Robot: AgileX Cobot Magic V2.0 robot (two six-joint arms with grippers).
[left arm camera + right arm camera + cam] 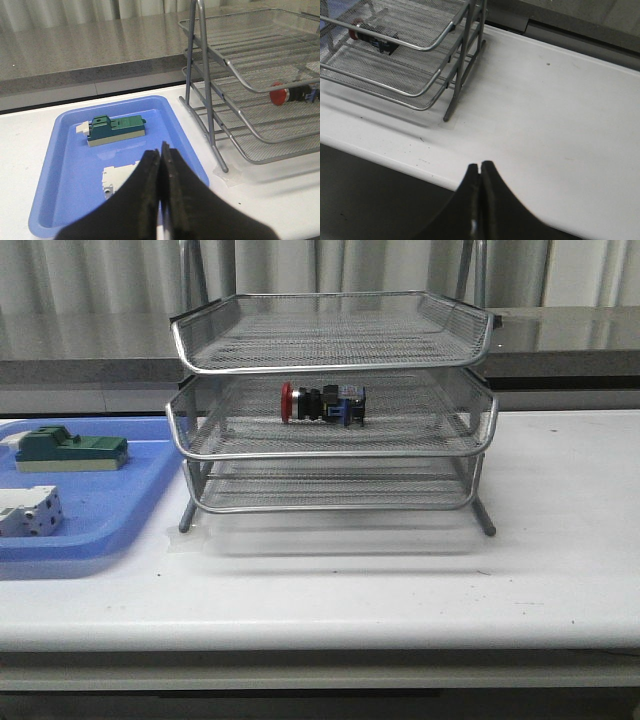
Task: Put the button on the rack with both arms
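The button [322, 403], red head to the left and blue block to the right, lies on its side in the middle tier of the silver wire-mesh rack [330, 445]. It also shows in the left wrist view [292, 93] and the right wrist view [372, 39]. My left gripper [160, 150] is shut and empty, above the blue tray. My right gripper [480, 165] is shut and empty, above the table's front edge, right of the rack [440, 75]. Neither gripper shows in the front view.
A flat blue tray [110, 510] lies left of the rack and holds a green-topped block [70, 450] and a white terminal block [28, 512]. Both show in the left wrist view, green block [117, 129] and white block [117, 177]. A grey ledge runs behind the table.
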